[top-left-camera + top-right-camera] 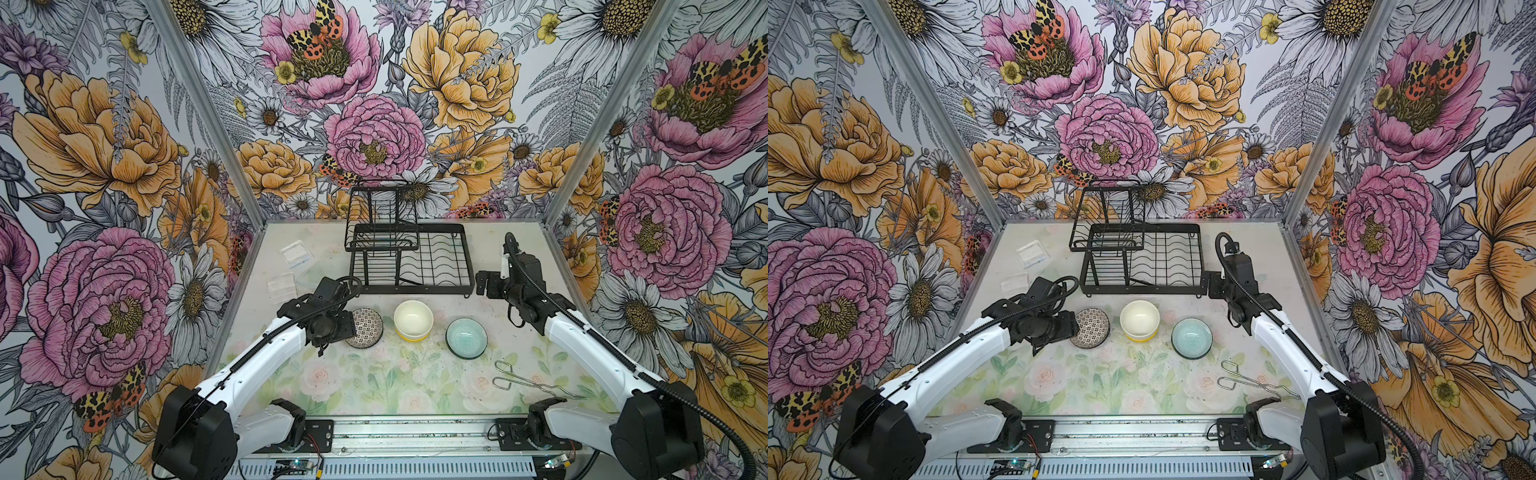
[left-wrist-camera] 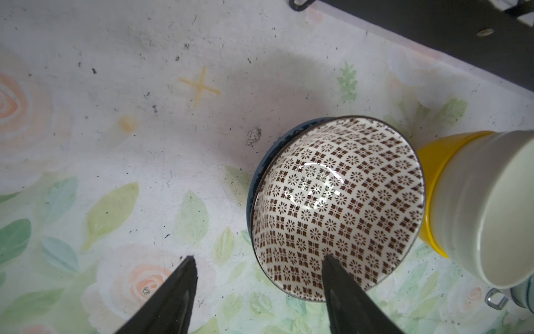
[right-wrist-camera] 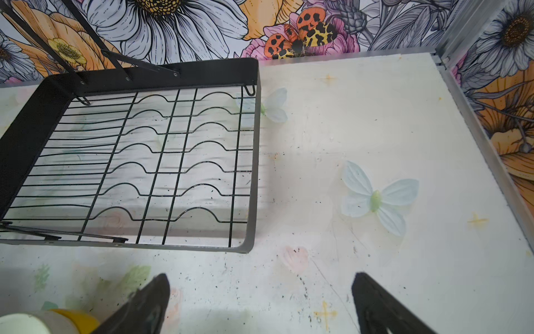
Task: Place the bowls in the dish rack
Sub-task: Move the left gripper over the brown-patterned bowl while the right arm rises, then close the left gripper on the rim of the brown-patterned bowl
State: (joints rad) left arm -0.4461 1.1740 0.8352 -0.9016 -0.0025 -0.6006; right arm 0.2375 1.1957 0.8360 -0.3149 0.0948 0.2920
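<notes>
Left gripper point(image 2: 257, 258) straddles the mosaic bowl point(image 2: 341, 202) at its 9 o'clock rim, jaws apart to pinch; right gripper point(image 3: 260, 277) hovers spread wide.

Pale table point(image 1: 374, 374) with faded roses, speckled with dark crumbs. At the back stands the black wire dish rack point(image 1: 419, 286); clear plastic packets point(image 1: 296, 253) lie far left. Across the middle, a row: the mosaic bowl point(image 1: 365, 328) tipped on a blue bowl point(image 2: 270, 153), just beside it a yellow bowl point(image 1: 411, 336) with the cream bowl point(image 1: 413, 318) nested inside, then the teal bowl point(image 1: 466, 337) apart. Metal tongs point(image 1: 519, 380) lie near right
</notes>
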